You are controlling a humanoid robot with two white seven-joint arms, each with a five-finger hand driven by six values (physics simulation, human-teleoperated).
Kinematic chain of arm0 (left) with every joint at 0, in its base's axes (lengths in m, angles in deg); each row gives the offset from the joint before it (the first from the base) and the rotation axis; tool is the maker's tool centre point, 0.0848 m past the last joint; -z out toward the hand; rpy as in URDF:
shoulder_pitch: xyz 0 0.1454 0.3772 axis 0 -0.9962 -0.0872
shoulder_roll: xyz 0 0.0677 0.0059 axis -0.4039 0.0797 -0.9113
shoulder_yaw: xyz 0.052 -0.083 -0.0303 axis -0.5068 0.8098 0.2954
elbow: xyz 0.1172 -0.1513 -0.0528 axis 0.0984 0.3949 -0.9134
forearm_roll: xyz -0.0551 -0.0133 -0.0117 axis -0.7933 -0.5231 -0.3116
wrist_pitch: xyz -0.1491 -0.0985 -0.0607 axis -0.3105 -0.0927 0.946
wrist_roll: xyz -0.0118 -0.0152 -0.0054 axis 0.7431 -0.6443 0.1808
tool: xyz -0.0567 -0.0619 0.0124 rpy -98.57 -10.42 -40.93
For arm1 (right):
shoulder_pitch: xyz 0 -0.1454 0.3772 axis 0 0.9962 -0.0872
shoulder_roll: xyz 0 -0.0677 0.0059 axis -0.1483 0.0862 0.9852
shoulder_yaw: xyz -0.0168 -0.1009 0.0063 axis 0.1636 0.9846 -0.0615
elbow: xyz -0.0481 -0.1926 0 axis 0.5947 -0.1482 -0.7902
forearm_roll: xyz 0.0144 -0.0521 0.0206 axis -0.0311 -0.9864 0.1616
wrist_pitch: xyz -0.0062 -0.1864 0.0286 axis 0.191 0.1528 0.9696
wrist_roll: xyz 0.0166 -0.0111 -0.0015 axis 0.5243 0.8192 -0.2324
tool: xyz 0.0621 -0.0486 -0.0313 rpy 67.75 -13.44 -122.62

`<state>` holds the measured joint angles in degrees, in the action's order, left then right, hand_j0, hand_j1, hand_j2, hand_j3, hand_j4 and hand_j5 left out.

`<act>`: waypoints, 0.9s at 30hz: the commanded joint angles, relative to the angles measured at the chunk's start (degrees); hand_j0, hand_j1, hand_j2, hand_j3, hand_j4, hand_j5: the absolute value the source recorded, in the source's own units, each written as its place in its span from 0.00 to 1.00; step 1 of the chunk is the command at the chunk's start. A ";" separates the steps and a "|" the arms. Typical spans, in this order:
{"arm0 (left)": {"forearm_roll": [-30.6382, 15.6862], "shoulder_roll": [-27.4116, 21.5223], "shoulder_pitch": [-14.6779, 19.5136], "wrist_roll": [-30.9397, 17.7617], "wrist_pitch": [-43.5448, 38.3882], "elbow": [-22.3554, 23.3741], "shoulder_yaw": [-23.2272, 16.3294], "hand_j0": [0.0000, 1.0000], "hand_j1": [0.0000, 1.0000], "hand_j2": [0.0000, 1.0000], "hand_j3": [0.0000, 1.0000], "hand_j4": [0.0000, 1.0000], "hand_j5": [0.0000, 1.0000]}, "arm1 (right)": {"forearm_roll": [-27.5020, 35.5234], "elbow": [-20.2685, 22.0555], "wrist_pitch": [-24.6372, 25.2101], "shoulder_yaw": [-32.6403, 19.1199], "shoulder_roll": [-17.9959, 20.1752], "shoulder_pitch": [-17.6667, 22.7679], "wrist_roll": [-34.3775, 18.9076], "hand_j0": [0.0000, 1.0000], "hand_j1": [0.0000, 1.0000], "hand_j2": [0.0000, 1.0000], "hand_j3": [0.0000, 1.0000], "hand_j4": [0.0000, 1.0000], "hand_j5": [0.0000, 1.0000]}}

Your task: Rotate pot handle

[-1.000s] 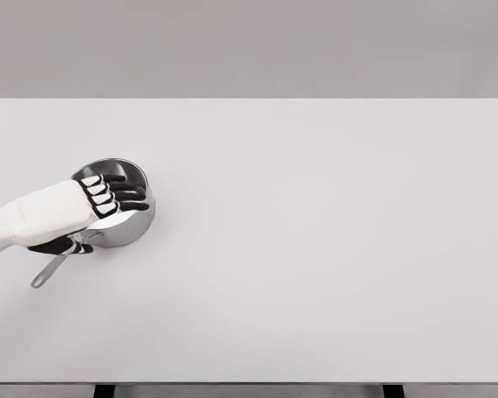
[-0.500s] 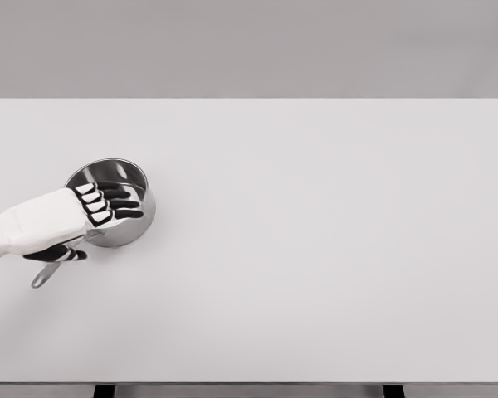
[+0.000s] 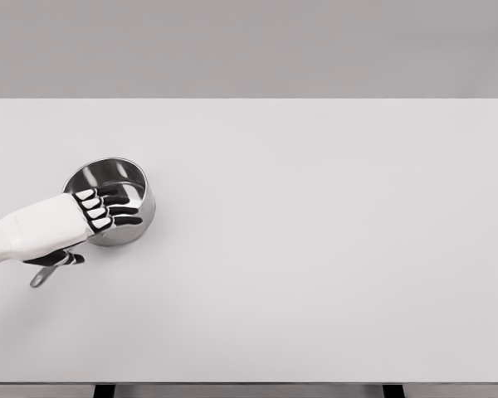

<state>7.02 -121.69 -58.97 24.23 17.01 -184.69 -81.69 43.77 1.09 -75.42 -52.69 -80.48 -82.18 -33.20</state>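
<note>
Your left hand (image 3: 83,217) lies fingers-apart across the steel pot (image 3: 116,195) near the plain white surface's (image 3: 315,249) left side, grey wall behind.

The saucepan (image 3: 109,201) stands on the table (image 3: 315,249) near its left edge; its handle (image 3: 41,275) points toward the front-left; the left hand (image 3: 66,224) lies over the near rim.

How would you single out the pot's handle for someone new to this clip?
On the white table, find the steel pot near its left edge. The left hand reaches over its rim; the handle is the thin grey bar poking out below the wrist, toward the table's front-left.
</note>
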 commanded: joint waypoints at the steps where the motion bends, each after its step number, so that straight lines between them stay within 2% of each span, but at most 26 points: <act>1: 0.27 -0.05 0.00 0.03 0.00 -0.04 0.78 1.00 1.00 1.00 1.00 1.00 1.00 | -0.03 0.00 -0.02 -0.01 0.01 0.00 -0.02 1.00 1.00 1.00 1.00 1.00 1.00; 27: 0.88 -0.49 -0.35 0.03 0.00 -0.04 4.12 1.00 1.00 1.00 1.00 1.00 1.00 | -0.03 0.00 -0.02 -0.01 0.01 0.00 -0.02 1.00 1.00 1.00 1.00 1.00 1.00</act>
<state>8.34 -122.06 -59.33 24.23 17.01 -184.68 -77.92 43.77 1.09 -75.42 -52.69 -80.48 -82.18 -33.20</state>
